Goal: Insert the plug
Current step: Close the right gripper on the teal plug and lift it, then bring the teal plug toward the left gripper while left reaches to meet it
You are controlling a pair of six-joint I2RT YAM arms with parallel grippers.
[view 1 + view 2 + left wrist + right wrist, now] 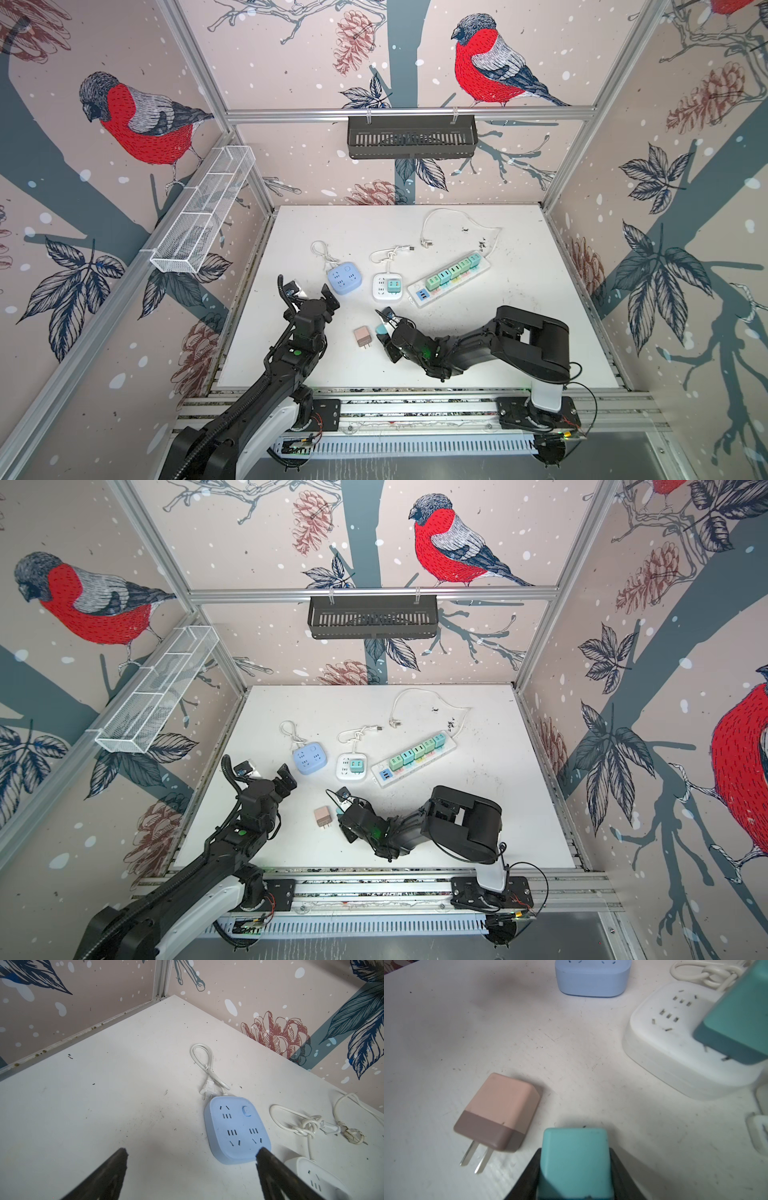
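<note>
Right gripper: jaws closed on the teal plug, a black finger pressed to each side of its body. In a top view this pair sits low over the near-middle of the table. Prongs are hidden from the wrist camera, and I cannot tell if the plug touches the surface or hangs just clear.

Pink plug: loose, flat on its side just beside the held one, not touching, both prongs bare.

Left gripper: jaws spread wide, nothing between them, hovering over bare table just beside the blue socket block, whose slots face up.

White socket block: beside the blue one, with a second teal plug already seated in it.

Power strip: farther right, carrying a row of green plugs.
</note>
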